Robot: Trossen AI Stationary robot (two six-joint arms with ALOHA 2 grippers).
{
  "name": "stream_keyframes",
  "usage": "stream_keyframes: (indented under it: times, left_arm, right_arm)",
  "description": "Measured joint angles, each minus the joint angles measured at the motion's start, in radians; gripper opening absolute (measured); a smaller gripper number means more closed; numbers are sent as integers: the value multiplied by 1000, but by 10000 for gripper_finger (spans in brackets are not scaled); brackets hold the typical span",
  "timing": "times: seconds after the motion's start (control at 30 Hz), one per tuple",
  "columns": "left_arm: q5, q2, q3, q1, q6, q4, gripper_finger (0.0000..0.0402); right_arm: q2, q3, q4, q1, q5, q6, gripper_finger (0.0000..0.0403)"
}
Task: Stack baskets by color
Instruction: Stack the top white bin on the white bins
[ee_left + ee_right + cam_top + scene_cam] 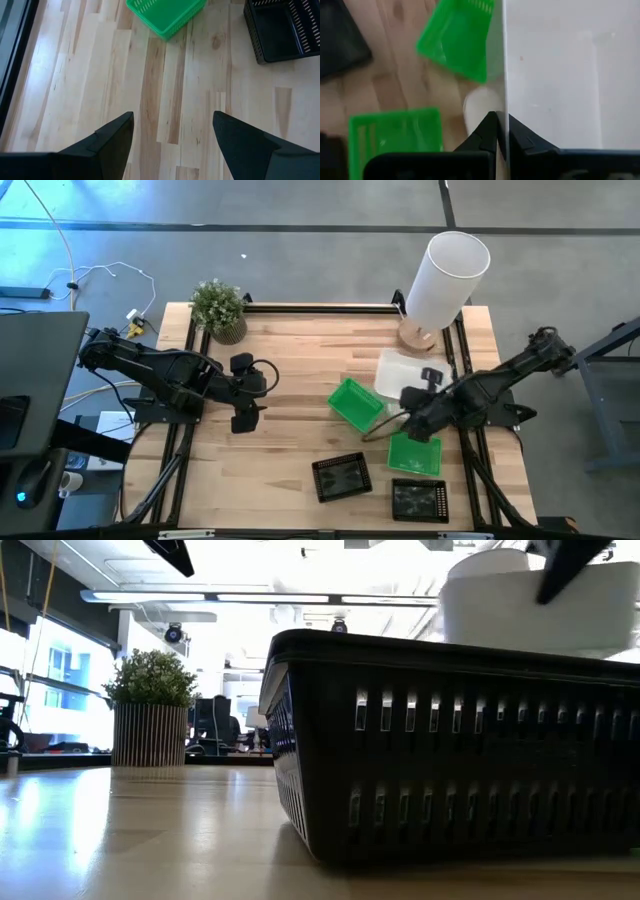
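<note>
Gripping a white basket (570, 75) by its wall, our right hand (500, 131) pinched shut above the green basket (414, 452) | left hand (172, 132) wide open, empty, over table (290, 450) | next: carry it onto the white stack (400, 368).

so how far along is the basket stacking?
Partly sorted at best. No finished stack is clear from above: two green baskets lie apart, two black baskets sit side by side at the near edge. In hand: the right tool is shut on the wall of a white basket, near the white cylinder. The left tool is open over bare table. Left: stacking greens, blacks and whites.
</note>
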Motion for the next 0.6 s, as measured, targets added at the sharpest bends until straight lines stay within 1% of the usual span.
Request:
stream_keyframes:
  times: [0.07,0.13,0.33,0.5,0.6]
  left_arm:
    - [0,0,0,0,0,0,260]
    - [0,0,0,0,0,0,259]
    - [0,0,0,0,0,0,260]
    - [0,0,0,0,0,0,259]
    - [0,0,0,0,-1,0,260]
  right_arm:
    - [0,0,-40,38,-18,65,0]
    - [0,0,-67,79,-21,96,0]
    - [0,0,-142,169,-24,126,0]
    - [0,0,-204,207,-55,147,0]
    - [0,-16,-206,226,-52,121,0]
